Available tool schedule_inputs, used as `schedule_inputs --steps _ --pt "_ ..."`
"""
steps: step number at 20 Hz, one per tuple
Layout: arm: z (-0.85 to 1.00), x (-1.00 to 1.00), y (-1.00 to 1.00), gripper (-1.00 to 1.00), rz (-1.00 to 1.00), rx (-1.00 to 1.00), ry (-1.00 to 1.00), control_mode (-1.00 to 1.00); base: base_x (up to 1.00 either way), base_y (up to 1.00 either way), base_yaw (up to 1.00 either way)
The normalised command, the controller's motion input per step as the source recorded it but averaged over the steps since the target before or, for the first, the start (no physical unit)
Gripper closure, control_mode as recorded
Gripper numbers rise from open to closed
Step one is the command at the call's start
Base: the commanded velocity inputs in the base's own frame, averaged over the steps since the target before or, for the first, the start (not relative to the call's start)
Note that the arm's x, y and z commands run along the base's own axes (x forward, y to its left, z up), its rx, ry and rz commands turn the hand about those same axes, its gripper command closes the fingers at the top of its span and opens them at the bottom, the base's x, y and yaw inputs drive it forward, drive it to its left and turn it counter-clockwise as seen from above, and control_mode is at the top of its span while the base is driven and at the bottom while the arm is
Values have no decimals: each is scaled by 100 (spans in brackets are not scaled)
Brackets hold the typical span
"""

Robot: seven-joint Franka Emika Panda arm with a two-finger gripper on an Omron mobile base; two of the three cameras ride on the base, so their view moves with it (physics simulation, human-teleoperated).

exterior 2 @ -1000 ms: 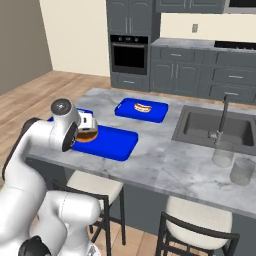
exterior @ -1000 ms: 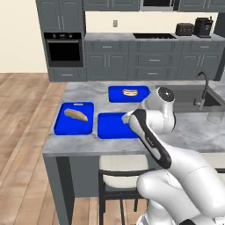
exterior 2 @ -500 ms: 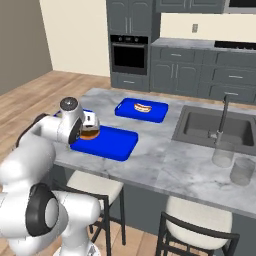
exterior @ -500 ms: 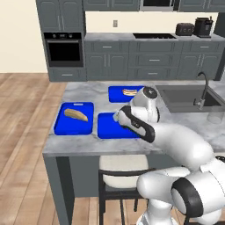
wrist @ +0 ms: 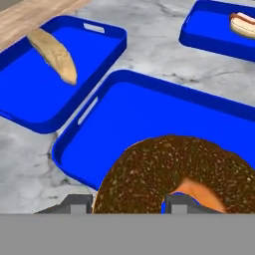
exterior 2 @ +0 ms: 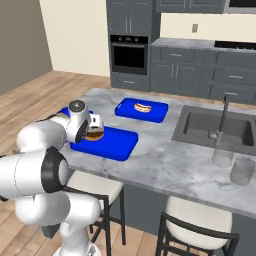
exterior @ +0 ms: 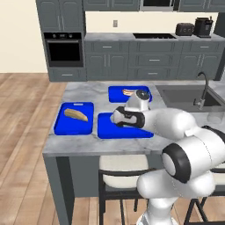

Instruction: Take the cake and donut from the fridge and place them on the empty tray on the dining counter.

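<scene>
hand view: fingers point(wrist: 127, 203) clamp donut point(wrist: 182, 172) at lower centre, held over bare blue tray point(wrist: 119, 119), ready for drop.

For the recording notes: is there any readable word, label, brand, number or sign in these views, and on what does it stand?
None can be read. The trays, the donut, the oven and the counter appliances carry no legible text; any marks on the appliances are too small to tell.
</scene>
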Motion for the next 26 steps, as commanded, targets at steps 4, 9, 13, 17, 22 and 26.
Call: schedule_inputs --steps 4,9,13,17,22,26 --pt "-33 39 6 100 0 -3 0 -100 0 0 0" --pt "-30 40 10 100 0 -2 1 -100 0 0 0" --pt "-29 39 7 100 0 -2 1 -100 0 0 0" --pt "-26 37 6 100 0 -1 1 -100 0 0 0" --pt "-20 42 6 100 0 -1 0 -100 0 0 0" --pt "-15 40 11 -100 0 0 3 -100 0 0 0"
